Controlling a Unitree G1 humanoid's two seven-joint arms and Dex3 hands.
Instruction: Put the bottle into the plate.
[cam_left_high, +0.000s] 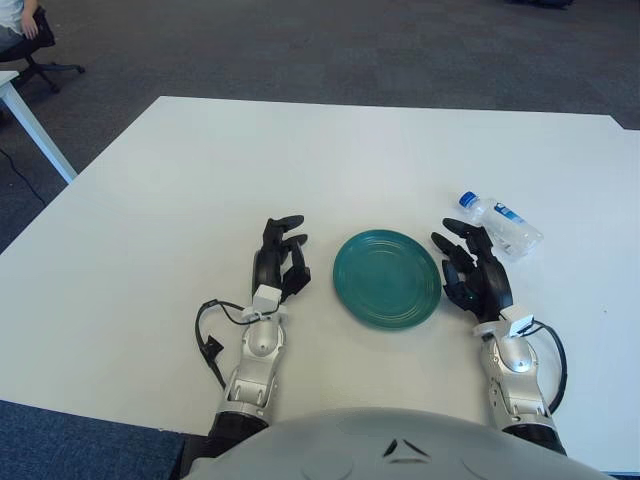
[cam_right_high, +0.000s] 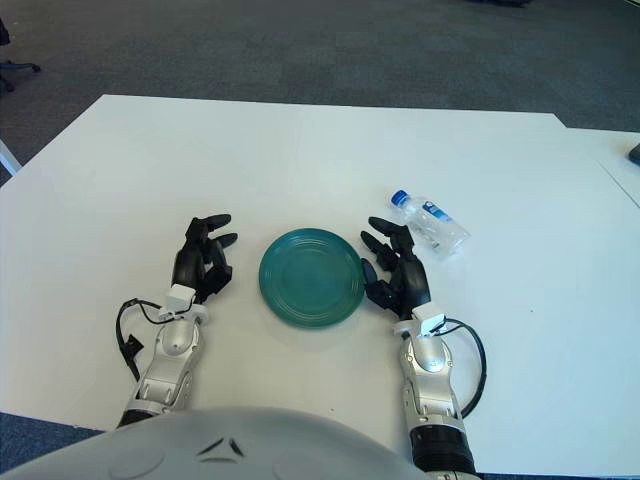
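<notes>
Bottle (cam_left_high: 502, 224) lying just beyond my right hand (cam_left_high: 473, 272), fingers spread and empty, plate (cam_left_high: 387, 278) to its left, left hand (cam_left_high: 280, 260) idle further left: I'd grip mid-body.

Clear bottle (cam_left_high: 503, 225) on its side, blue cap, near empty teal plate (cam_left_high: 387, 278)

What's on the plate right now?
Nothing: the plate shows only its bare green surface. The bottle lies on the table beyond the right hand. The left hand is left of the plate. The table beneath the plate is hidden.
</notes>
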